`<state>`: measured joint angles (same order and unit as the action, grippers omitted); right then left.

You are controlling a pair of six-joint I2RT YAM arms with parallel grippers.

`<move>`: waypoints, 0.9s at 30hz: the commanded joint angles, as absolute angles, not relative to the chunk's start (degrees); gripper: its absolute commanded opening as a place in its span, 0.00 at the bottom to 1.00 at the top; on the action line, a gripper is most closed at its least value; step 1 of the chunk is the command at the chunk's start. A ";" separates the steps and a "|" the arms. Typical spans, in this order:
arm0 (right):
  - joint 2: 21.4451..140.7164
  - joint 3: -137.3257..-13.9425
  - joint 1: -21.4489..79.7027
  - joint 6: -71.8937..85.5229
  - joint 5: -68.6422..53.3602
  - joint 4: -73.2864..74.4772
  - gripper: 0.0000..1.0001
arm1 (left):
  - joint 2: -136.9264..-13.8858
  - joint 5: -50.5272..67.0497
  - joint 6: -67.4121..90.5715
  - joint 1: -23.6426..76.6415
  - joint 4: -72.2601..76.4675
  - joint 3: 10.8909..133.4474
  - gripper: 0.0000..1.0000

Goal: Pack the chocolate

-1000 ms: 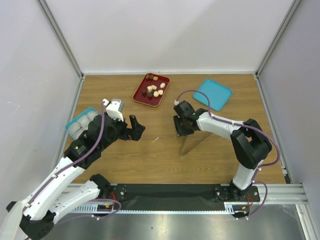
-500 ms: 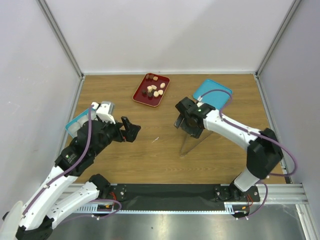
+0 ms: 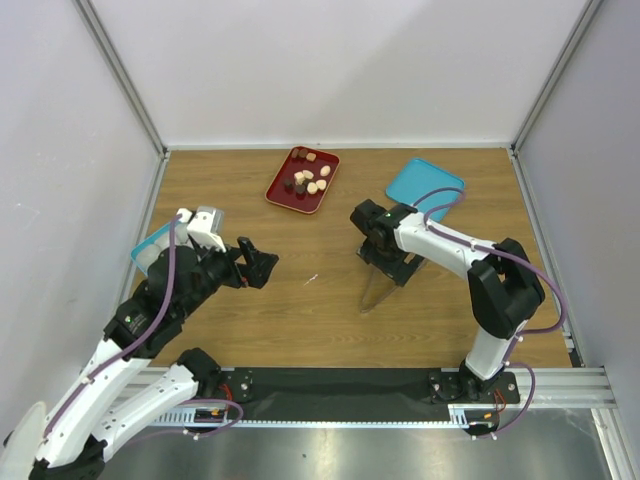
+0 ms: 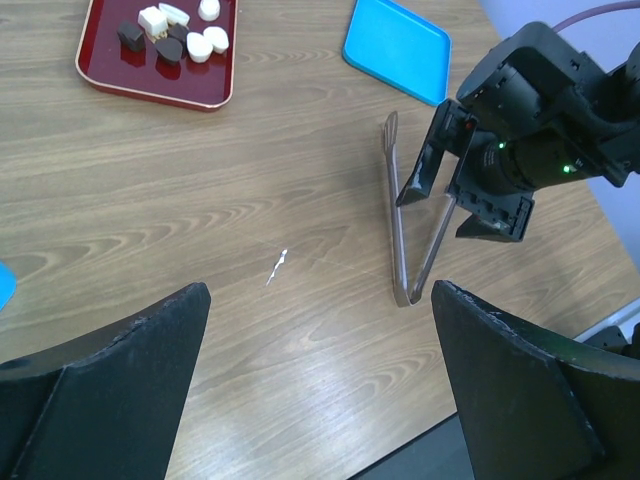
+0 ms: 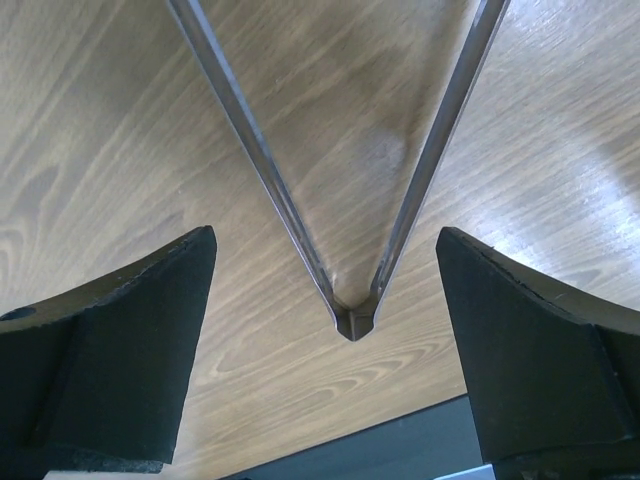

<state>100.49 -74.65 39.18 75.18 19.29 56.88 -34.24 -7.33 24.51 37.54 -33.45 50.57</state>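
The chocolate [image 3: 309, 181] is several small dark brown and pale pieces lying in a red tray [image 3: 282, 190] at the back of the table; it also shows in the left wrist view [image 4: 172, 33]. Metal tongs [image 3: 380, 287] lie on the wood in a V. My right gripper [image 3: 393, 266] is open and hovers over them; in its wrist view the tongs' hinge [image 5: 352, 322] lies between my fingers [image 5: 120, 350]. My left gripper [image 3: 258, 266] is open and empty over bare wood, left of the tongs [image 4: 403, 245].
A teal lid [image 3: 425, 188] lies at the back right, behind my right arm. A teal box [image 3: 148, 248] with pale pieces in it sits at the left edge, partly hidden by my left arm. A small white scrap [image 3: 312, 279] lies mid-table.
My right gripper moved a little to the right, turned and opened, staying over the tongs. My left gripper drew back a little to the left and up.
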 commanded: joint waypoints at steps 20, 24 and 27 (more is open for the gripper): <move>97.56 -62.84 37.79 69.18 19.69 38.15 0.98 | -35.86 -8.52 25.05 37.53 -32.26 50.45 1.00; 98.00 -62.32 37.79 63.65 19.69 35.69 0.93 | -36.03 -8.88 25.14 37.62 -31.91 50.45 1.00; 98.52 -62.84 38.23 59.51 19.51 34.54 0.90 | -35.95 -9.05 24.87 37.53 -31.73 50.10 1.00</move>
